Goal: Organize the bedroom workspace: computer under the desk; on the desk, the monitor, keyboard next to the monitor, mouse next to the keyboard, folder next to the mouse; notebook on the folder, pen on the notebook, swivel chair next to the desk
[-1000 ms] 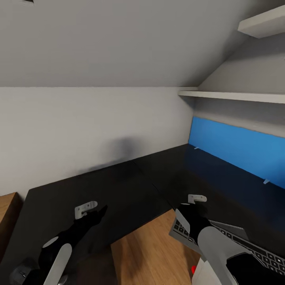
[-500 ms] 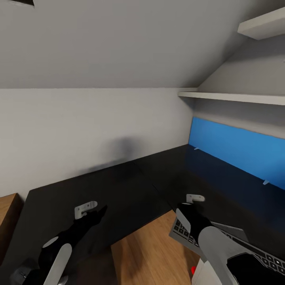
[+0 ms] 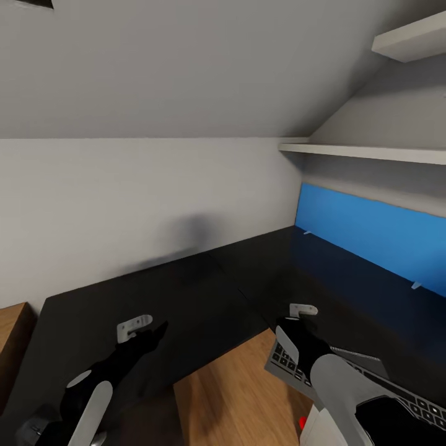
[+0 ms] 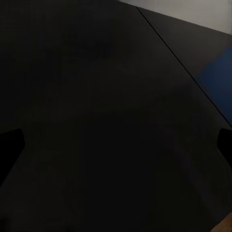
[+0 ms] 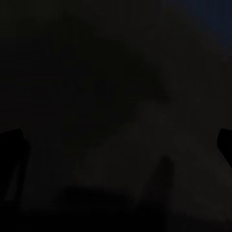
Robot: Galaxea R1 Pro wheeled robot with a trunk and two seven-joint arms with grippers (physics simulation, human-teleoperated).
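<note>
The L-shaped black desk (image 3: 204,291) is seen filling the corner below a white wall, with a blue back panel (image 3: 371,238) along its right wing under white shelves (image 3: 365,150). The keyboard (image 3: 371,384) lies at the desk's near right edge, partly hidden by the right arm. Both the left gripper (image 3: 139,327) and right gripper (image 3: 302,311) are held over the desktop, jaws spread wide, nothing gripped.

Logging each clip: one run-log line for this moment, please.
desk: bare black top | keyboard: at desk edge under right arm | left end effector: open, empty | right end effector: open
</note>
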